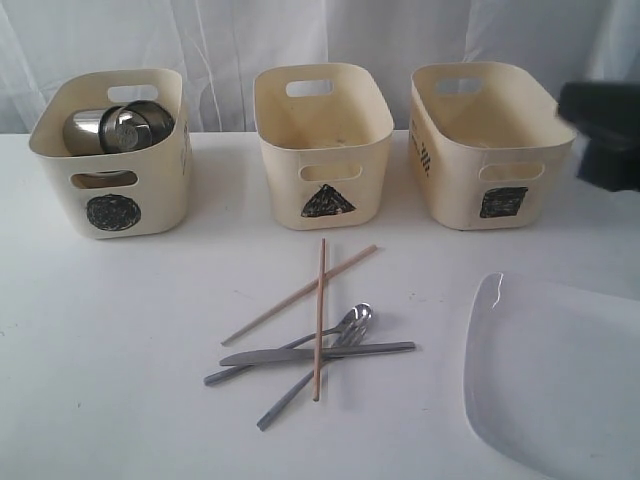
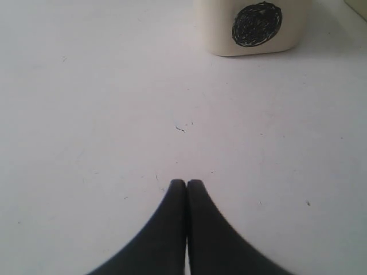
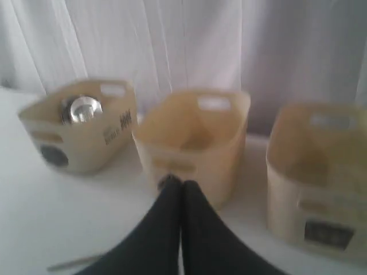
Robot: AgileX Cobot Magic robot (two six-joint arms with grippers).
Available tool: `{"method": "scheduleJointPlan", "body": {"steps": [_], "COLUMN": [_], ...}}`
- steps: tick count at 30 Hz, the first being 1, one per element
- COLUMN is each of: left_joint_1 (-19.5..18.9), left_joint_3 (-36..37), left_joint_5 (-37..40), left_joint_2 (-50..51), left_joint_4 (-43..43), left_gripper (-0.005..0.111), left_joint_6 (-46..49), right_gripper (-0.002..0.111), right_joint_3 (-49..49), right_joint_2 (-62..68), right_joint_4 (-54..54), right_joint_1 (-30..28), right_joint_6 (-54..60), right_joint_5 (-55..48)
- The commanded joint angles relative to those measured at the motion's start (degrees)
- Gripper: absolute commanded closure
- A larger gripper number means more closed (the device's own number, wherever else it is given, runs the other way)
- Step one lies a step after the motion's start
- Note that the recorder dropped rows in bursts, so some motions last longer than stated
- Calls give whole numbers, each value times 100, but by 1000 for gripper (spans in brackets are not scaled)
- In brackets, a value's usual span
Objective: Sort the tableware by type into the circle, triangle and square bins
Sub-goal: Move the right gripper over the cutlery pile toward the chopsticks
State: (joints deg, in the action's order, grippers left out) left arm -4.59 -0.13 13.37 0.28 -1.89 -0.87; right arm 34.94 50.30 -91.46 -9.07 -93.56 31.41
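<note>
Three cream bins stand in a row at the back: circle bin (image 1: 112, 155) on the left holding steel bowls (image 1: 120, 127), triangle bin (image 1: 322, 145) in the middle, square bin (image 1: 487, 145) on the right. Two wooden chopsticks (image 1: 320, 310) cross over a steel knife (image 1: 318, 354) and spoons (image 1: 345, 330) in the table's middle. A large white plate (image 1: 555, 375) lies at the front right. My left gripper (image 2: 187, 182) is shut and empty over bare table near the circle bin (image 2: 255, 26). My right gripper (image 3: 176, 182) is shut and empty, facing the triangle bin (image 3: 195, 140); its arm (image 1: 605, 130) shows at the right edge.
A white curtain (image 1: 320, 40) hangs behind the bins. The white table (image 1: 120, 340) has bare room at the front left. The plate runs off the front right edge of the view.
</note>
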Motion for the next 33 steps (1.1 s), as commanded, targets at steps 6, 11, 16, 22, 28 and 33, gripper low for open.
{"method": "scheduleJointPlan", "body": {"steps": [6, 11, 16, 22, 28, 33], "left_joint_1": [3, 3, 3, 3, 3, 3], "left_joint_3": [13, 13, 13, 13, 13, 13], "left_joint_5": [-4, -4, -4, -4, -4, -4], "left_joint_2": [-28, -28, -28, -28, -28, -28], "left_joint_4": [-45, -45, -45, -45, -45, -45], "left_gripper": [107, 107, 107, 107, 107, 107], "left_joint_6": [-48, -48, -48, -48, -48, -48], "right_gripper": [108, 108, 108, 108, 108, 108], "right_joint_3": [628, 622, 622, 874, 902, 902], "right_joint_2": [2247, 2087, 2243, 2170, 1788, 1778], "right_joint_4": [-849, -849, -849, 2442, 6969, 7475], "right_joint_1": [495, 1206, 1464, 1464, 1477, 1477], "right_joint_6": [-1538, -483, 571, 3907, 8049, 8881], "right_joint_5": [1559, -300, -5705, -7221, -6641, -7312]}}
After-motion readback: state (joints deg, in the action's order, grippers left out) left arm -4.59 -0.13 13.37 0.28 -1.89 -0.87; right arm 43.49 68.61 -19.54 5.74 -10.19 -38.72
